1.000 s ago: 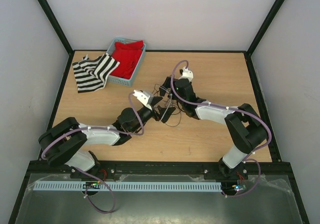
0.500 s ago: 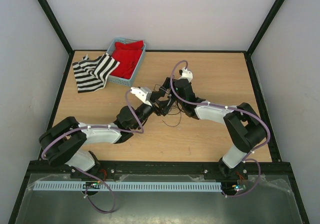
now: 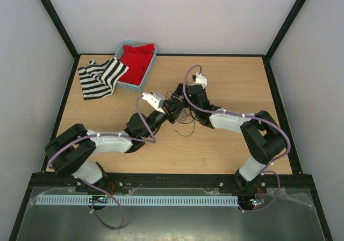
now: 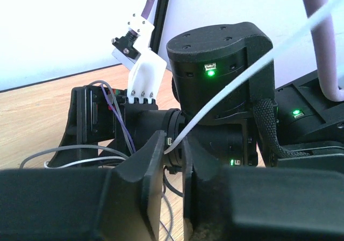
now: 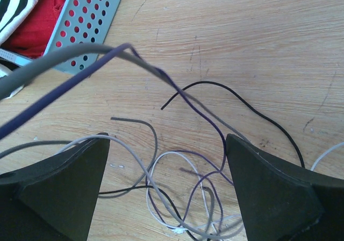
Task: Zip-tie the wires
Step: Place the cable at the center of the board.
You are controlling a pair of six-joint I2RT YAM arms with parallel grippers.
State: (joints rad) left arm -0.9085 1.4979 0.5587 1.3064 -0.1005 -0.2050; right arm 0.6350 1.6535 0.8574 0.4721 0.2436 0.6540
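Shows the left gripper (image 4: 173, 139) narrowed almost shut round the tip of the zip tie (image 4: 242, 87), firm hold impossible to tell, strip slanting up and rightward, and finds the right gripper (image 5: 166, 139) gaping directly over the wires (image 5: 177, 198) loose on the table (image 5: 258, 47).

From the right wrist, the nearest strands of the wires (image 5: 64, 51) blur and leave the left edge; the basket (image 5: 86, 20) is cropped at the corner. From the left wrist, the zip tie (image 4: 232, 87) runs off the right edge, and whether the left jaws pinch its end cannot be told. Overhead it is too thin to pick out.
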